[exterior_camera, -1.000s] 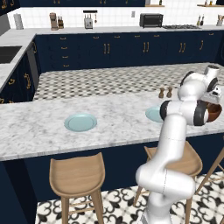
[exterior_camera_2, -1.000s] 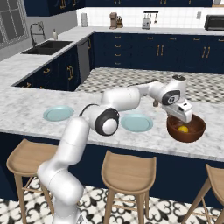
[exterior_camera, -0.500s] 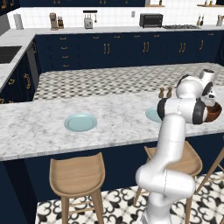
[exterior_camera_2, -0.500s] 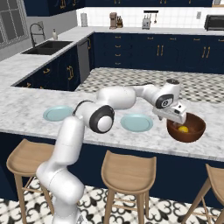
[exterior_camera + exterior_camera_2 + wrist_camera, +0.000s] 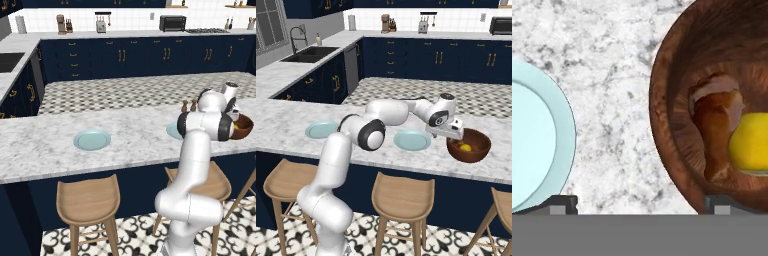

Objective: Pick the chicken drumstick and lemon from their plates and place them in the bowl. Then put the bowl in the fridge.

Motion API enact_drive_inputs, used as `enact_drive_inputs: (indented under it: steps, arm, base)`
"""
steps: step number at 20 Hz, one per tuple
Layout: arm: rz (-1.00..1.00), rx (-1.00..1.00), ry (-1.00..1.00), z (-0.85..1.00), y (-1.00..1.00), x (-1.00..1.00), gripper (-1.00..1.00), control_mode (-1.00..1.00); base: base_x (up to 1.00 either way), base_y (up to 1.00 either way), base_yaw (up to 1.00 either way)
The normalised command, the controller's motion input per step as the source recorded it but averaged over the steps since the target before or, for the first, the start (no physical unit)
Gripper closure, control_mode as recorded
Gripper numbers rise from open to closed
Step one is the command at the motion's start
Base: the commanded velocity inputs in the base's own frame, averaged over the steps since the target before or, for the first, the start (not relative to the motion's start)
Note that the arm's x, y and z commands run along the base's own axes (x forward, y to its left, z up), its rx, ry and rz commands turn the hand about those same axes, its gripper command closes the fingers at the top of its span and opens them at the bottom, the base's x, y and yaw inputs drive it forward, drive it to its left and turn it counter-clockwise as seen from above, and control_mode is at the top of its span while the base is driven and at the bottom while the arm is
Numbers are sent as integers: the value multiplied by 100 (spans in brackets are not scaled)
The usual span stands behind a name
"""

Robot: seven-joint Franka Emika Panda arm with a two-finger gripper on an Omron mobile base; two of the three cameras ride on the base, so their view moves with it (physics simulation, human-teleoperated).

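Your hand (image 5: 640, 205) hangs open above the bowl (image 5: 667, 100) rim (drumstick (image 5: 716, 130) touching lemon (image 5: 751, 142) inside); no legible markings.

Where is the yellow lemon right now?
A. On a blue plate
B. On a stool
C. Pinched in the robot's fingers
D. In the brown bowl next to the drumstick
D: in the hand view the lemon sits inside the bowl against the chicken drumstick, and the gripper is open with nothing in it.
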Motion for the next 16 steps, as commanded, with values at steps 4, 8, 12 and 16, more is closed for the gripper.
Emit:
enact_drive_inputs:
  steps: [4,8,12,16]
  arm:
    - [18,6,9,0,-13,25,-100,-100]
    - [12,6,5,-2,-45,16,-100,-100]
    - [2,1,1,-16,-35,4,-100,-100]
    - [0,0,5,-57,0,-13,-100,-100]
  base:
    - [0,0,0]
    - [0,0,0]
    - [0,0,0]
    - [0,0,0]
